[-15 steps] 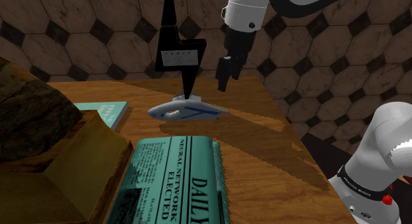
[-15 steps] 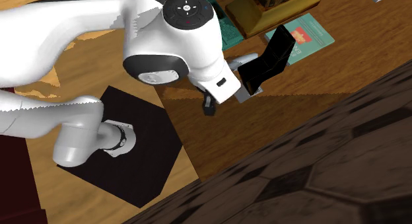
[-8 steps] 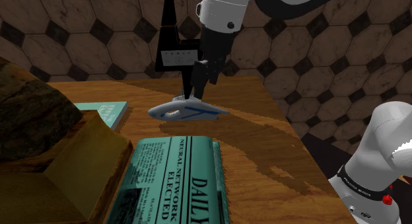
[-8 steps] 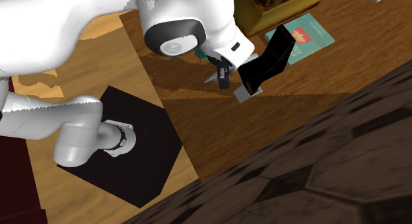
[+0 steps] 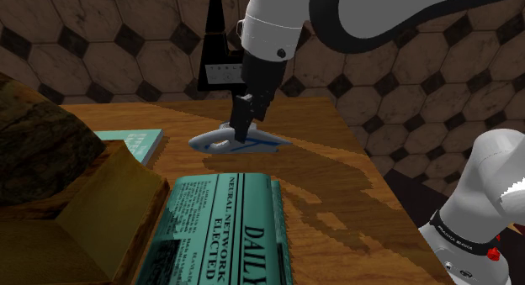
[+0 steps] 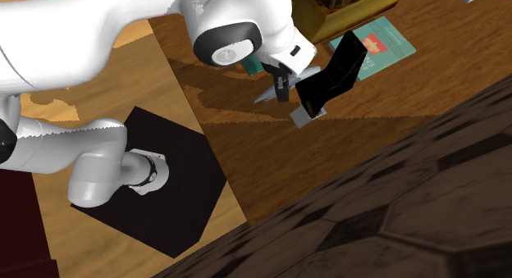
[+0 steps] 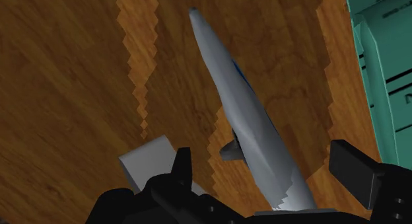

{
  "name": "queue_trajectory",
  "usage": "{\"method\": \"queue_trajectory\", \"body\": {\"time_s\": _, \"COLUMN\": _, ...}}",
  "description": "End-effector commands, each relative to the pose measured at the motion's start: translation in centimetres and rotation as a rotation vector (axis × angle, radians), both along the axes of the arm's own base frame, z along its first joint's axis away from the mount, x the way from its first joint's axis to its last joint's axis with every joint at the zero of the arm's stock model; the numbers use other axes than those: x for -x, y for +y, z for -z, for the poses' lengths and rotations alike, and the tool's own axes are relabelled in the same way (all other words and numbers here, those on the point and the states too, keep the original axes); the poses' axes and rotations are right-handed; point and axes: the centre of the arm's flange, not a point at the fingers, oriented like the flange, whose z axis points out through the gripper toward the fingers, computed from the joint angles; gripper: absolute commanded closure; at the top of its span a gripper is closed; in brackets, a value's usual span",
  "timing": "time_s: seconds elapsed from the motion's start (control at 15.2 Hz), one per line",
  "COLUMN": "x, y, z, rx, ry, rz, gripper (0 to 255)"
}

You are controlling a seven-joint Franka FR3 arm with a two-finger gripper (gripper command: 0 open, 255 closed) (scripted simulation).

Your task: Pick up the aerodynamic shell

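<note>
My gripper (image 7: 267, 164), fingers apart and empty, hangs just over the grey-blue shell (image 7: 247, 117) lying on the wooden table (image 7: 66, 90), its long axis running between them, so I'd close across its width.

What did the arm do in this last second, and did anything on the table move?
The gripper swung toward the shoulder view's left and came down over the grey-blue shell. Its open fingers now straddle the shell without clasping it. The shell, the green newspaper and the black upright object behind stayed put.
</note>
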Motion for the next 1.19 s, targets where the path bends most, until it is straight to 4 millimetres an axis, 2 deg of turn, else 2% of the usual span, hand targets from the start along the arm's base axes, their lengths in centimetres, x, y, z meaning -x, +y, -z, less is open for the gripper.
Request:
{"method": "queue_trajectory", "body": {"time_s": 0.0, "x": 0.0, "y": 0.0, "z": 1.0, "rx": 0.000, "ry": 0.000, "rz": 0.000, "gripper": 0}}
{"method": "queue_trajectory", "body": {"time_s": 0.13, "x": 0.0, "y": 0.0, "z": 1.3, "rx": 0.000, "ry": 0.000, "rz": 0.000, "gripper": 0}}
{"method": "queue_trajectory", "body": {"time_s": 0.2, "x": 0.0, "y": 0.0, "z": 1.3, "rx": 0.000, "ry": 0.000, "rz": 0.000, "gripper": 255}}
{"method": "queue_trajectory", "body": {"time_s": 0.79, "x": 0.0, "y": 0.0, "z": 1.3, "rx": 0.000, "ry": 0.000, "rz": 0.000, "gripper": 255}}
{"method": "queue_trajectory", "body": {"time_s": 1.12, "x": 0.0, "y": 0.0, "z": -1.3, "rx": 0.000, "ry": 0.000, "rz": 0.000, "gripper": 255}}
